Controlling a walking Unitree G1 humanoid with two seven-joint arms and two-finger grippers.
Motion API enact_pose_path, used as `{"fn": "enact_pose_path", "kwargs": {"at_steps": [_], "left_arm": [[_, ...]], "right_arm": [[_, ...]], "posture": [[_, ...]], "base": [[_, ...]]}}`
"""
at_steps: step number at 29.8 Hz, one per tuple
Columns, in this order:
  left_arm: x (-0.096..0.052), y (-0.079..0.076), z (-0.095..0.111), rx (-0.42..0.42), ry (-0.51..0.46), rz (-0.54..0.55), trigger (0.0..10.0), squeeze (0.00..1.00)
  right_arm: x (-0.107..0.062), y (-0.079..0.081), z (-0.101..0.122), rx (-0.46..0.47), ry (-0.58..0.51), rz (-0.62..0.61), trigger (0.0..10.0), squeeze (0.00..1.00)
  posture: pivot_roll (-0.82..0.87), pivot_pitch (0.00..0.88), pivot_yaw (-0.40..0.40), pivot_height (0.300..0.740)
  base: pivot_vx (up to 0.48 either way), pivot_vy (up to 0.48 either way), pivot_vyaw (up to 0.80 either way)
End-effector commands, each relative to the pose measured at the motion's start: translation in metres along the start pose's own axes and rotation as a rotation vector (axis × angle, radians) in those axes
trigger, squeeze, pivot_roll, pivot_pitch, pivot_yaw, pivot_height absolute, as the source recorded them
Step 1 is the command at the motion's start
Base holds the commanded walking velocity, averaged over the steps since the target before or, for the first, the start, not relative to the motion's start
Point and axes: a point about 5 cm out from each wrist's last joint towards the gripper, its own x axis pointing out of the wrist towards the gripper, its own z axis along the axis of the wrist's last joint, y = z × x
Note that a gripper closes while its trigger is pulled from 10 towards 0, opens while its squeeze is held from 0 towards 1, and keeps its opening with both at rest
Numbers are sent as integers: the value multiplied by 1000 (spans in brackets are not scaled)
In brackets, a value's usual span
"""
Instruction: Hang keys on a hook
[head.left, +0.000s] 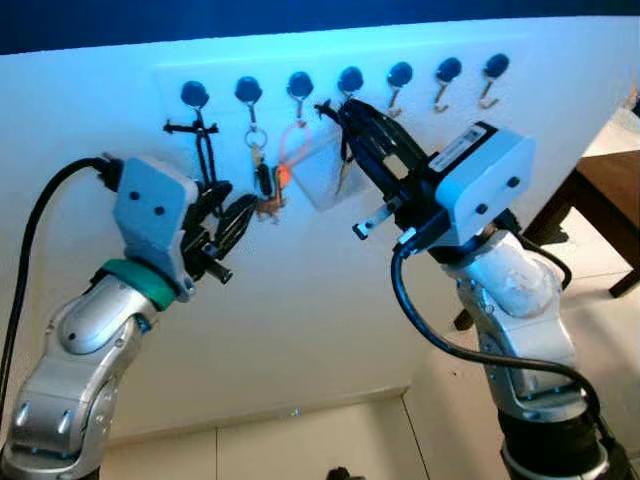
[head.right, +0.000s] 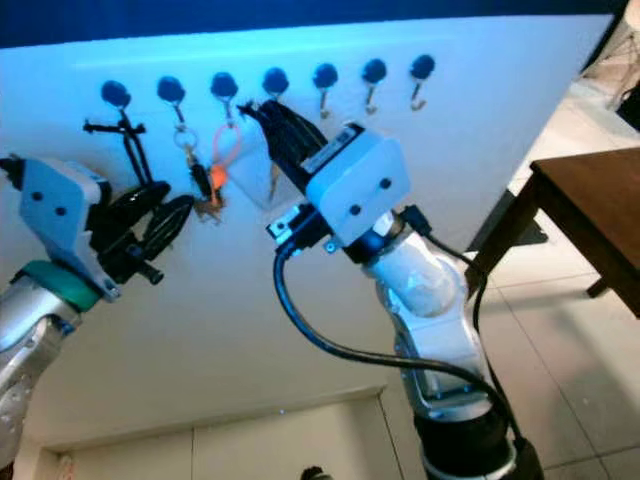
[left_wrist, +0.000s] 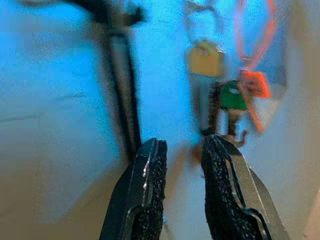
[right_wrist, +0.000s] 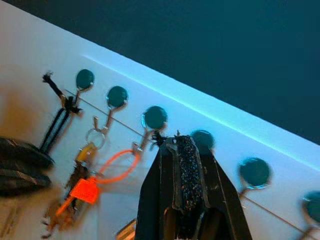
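Seven round dark-knobbed hooks run in a row along a white wall panel (head.left: 300, 300). My right gripper (head.left: 338, 108) is raised to the fourth hook (head.left: 350, 78). It is shut on a black cord whose knot (right_wrist: 159, 137) sticks out at the tips, and a key (head.left: 343, 178) dangles below the fingers. My left gripper (head.left: 238, 197) is open with nothing between its fingers (left_wrist: 150, 170), just below a key bunch (left_wrist: 205, 60) on the second hook (head.left: 248, 90). A black lanyard (head.left: 205, 150) hangs from the first hook. An orange loop with a tag (head.left: 290, 160) hangs from the third.
The three hooks right of my right gripper, such as the fifth (head.left: 400, 73), hold nothing. A dark wooden table (head.right: 590, 200) stands to the right on the tiled floor (head.right: 560, 350). A dark blue band (head.left: 300, 20) runs above the panel.
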Motion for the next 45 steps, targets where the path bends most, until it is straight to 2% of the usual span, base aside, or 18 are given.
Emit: {"fn": "enact_pose_path", "kwargs": {"at_steps": [1,3,5,6,9,13,17,24,30,43,45], "left_arm": [[-8,9,5,0,0,33,10000,0],[-12,8,7,-8,-2,9,10000,0],[-19,-3,17,-9,-10,-112,10000,0],[-19,-3,17,-9,-10,-112,10000,0],[-23,-13,23,6,-12,-211,10000,0],[-25,-12,17,39,9,-222,10000,0],[-26,-14,20,17,0,-260,10000,0],[-18,-17,38,18,-62,-266,10000,0],[-17,-17,39,19,-68,-275,10000,0],[-15,-17,40,16,-70,-278,10000,0],[-15,-17,40,13,-66,-273,10000,0]], "right_arm": [[0,1,2,11,-14,8,10000,0],[1,1,2,10,-17,8,10000,0],[1,0,3,5,-20,5,10000,0],[1,0,3,5,-20,5,10000,0],[-1,0,1,4,-10,1,10000,0],[-2,1,-1,3,-5,0,10000,0],[-1,-1,-1,-2,-3,-4,10000,0],[-3,-5,-4,-34,20,-22,10000,0],[-2,-5,-1,-57,14,-25,10000,0],[-1,-7,-1,-61,11,-28,10000,0],[0,-5,3,-37,-11,-10,10000,0]], "posture": [[-84,79,81,740],[-82,81,81,740],[-79,83,80,740],[-79,83,80,740],[-79,84,81,740],[-79,82,83,740],[-84,83,84,740],[-82,82,83,740],[-86,79,88,740],[-82,80,86,740],[-85,80,87,740]], "base": [[0,0,0],[0,0,0],[0,0,0],[0,0,0],[0,0,0],[0,0,0],[0,0,0],[0,0,0],[0,0,0],[0,0,0],[0,0,0]]}}
